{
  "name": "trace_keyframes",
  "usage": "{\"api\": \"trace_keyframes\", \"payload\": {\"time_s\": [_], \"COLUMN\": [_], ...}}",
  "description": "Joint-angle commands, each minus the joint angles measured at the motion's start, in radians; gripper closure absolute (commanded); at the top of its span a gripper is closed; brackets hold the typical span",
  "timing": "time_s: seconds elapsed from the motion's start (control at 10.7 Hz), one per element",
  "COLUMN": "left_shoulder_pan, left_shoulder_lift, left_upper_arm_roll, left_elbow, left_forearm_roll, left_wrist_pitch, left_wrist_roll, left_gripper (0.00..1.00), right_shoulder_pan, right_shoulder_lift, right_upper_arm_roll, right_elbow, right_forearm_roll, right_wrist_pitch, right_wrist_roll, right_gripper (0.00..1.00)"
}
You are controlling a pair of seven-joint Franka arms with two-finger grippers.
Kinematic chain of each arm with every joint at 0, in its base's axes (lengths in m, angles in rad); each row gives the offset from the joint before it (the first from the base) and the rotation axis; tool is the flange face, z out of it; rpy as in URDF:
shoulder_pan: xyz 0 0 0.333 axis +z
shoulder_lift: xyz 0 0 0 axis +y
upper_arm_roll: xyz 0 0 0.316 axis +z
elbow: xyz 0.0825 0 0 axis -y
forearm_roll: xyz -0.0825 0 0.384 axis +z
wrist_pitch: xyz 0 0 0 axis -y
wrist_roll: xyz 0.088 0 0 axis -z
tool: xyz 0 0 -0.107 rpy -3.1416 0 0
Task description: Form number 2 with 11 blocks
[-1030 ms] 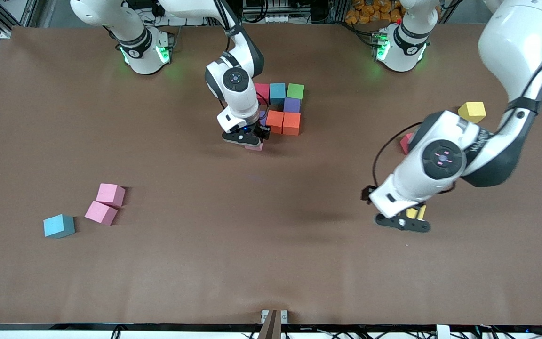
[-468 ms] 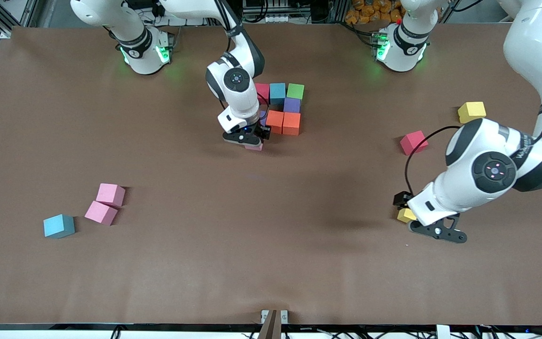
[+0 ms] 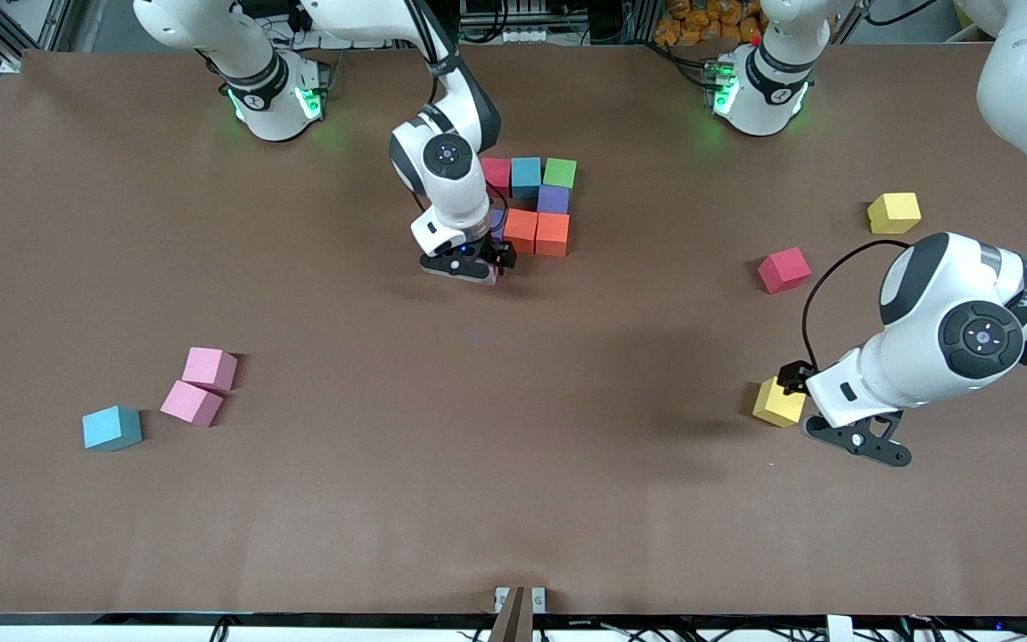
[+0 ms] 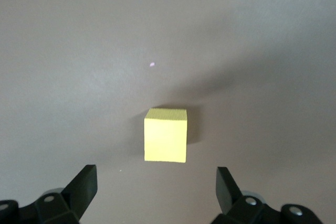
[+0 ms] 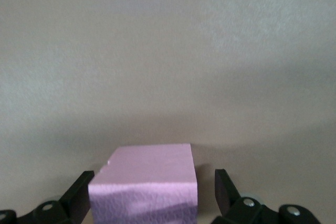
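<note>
Front view, nearest the camera: a light blue block [image 3: 111,428] and two pink blocks [image 3: 192,403] [image 3: 209,368] lie loose toward the right arm's end of the desk [image 3: 442,464]; a yellow block [image 3: 777,402] lies toward the left arm's end.
Left pincer [image 3: 855,439]: it has swung away from over that yellow block toward the left arm's end of the desk and now hangs just beside it, fingers spread, nothing held; its wrist view shows the yellow block [image 4: 166,134] ahead of the open fingers.
Farther up: a red block [image 3: 784,269] and a second yellow block [image 3: 893,212], both unused.
Right pincer [image 3: 460,266]: within the last second its fingers went from pinching to spread; in its wrist view the pink block [image 5: 145,190] sits on the desk between the parted fingers, apart from both.
Meaning: the pink block looks set down, adding an eighth piece beside the orange blocks [image 3: 537,232].
Figure so far: red, light blue, green on the top row [image 3: 526,172], purple [image 3: 553,198] below, then a second purple and the two orange; judged roughly half done.
Right arm pose: bent down steeply, wrist low over the figure.
Left arm pose: elbow high, wrist tilted down.
</note>
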Motion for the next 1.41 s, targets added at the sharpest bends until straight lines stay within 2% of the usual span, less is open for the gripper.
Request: {"api": "trace_keyframes", "payload": {"time_s": [0.0,0.28,0.66,0.94,1.12,1.31], "left_shoulder_pan": [0.035,0.036,0.020,-0.013,-0.078,-0.096], "left_shoulder_lift": [0.036,0.090,0.115,0.119,0.116,0.118], "left_upper_arm_roll": [0.001,0.004,0.023,0.075,0.151,0.162], "left_elbow": [-0.016,-0.042,-0.047,-0.045,-0.042,-0.042], "left_forearm_roll": [0.006,0.005,0.017,0.023,0.023,0.023], "left_wrist_pitch": [-0.003,-0.003,0.006,0.056,0.104,0.115], "left_wrist_roll": [0.092,0.078,-0.067,-0.113,-0.107,-0.110], "left_gripper": [0.00,0.00,0.00,0.00,0.00,0.00], "right_shoulder_pan": [-0.046,-0.145,-0.407,-0.593,-0.671,-0.718], "right_shoulder_lift": [-0.041,-0.093,-0.169,-0.169,-0.167,-0.169], "right_upper_arm_roll": [0.004,0.006,0.004,0.003,0.000,-0.029], "right_elbow": [0.002,0.011,0.140,0.200,0.199,0.215], "right_forearm_roll": [0.008,0.008,0.006,-0.001,-0.015,-0.090], "right_wrist_pitch": [-0.013,-0.045,-0.355,-0.456,-0.468,-0.531], "right_wrist_roll": [0.007,-0.116,-0.535,-0.821,-0.849,-0.855], "right_gripper": [0.00,0.00,0.00,0.00,0.00,0.00]}}
